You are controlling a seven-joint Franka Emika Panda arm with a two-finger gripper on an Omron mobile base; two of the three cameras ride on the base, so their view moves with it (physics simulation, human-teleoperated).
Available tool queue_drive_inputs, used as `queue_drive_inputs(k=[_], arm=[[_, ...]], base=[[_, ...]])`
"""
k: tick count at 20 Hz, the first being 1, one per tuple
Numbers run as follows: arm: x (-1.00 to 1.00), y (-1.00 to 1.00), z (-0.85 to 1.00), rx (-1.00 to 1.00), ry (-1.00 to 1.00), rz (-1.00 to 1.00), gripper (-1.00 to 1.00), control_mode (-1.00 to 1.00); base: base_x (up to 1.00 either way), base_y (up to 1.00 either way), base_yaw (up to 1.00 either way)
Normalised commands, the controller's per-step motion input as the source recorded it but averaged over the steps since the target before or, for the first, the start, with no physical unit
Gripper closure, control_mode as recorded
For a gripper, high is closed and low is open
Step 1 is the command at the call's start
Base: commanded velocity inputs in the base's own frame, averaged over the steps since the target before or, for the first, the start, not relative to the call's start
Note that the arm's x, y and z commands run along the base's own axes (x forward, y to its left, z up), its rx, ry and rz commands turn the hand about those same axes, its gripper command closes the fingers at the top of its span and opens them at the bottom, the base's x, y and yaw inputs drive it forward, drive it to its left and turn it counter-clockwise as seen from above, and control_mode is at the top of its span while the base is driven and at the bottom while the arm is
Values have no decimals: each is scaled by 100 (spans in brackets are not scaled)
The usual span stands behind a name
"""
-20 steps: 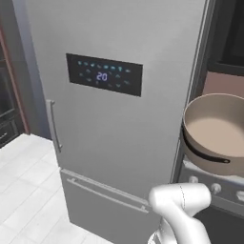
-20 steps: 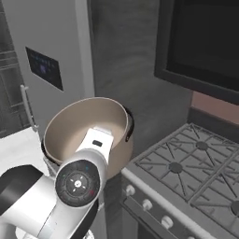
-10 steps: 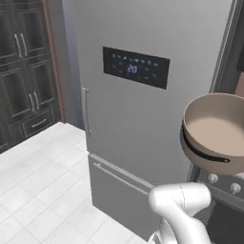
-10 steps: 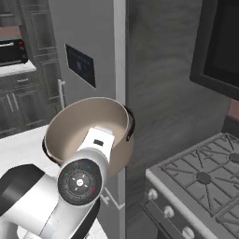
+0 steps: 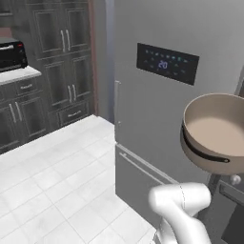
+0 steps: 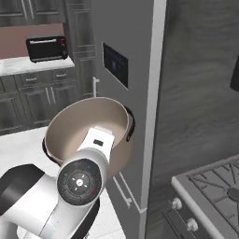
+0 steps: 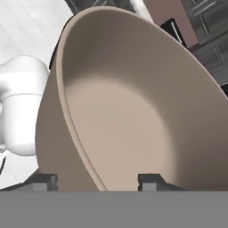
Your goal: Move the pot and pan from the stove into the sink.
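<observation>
Hand view shows the gripper [image 7: 95, 180] clamping the pot [image 7: 133, 102] wall; beside the fridge [image 5: 190, 43], keep it level, carry slowly.

a tall grey steel fridge [image 5: 152, 109] stands beside the stove, with a dark control panel [image 5: 167, 63] glowing with small blue figures on its upper door, a slim upright handle [image 5: 116, 102] at its left edge and a long drawer handle [image 5: 143, 169] lower down. to its left a wall of dark grey cabinets [image 5: 62, 57] with glass-fronted upper doors and thin silver pulls runs beside a strip of reddish-brown wall [image 6: 18, 39], and a black toaster oven [image 6: 46, 48] sits on a pale tabletop [image 6: 28, 65] above more dark drawers. the floor [image 5: 52, 176] is laid with large white tiles under even, soft light.
</observation>
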Motion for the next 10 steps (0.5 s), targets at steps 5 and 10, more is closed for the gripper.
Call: queue_drive_inputs(k=[5, 10], arm=[[0, 0, 0, 0, 0, 0, 100, 100], [0, 0, 0, 0, 0, 0, 100, 100]], base=[[-29, 31, 37], [-20, 32, 38]])
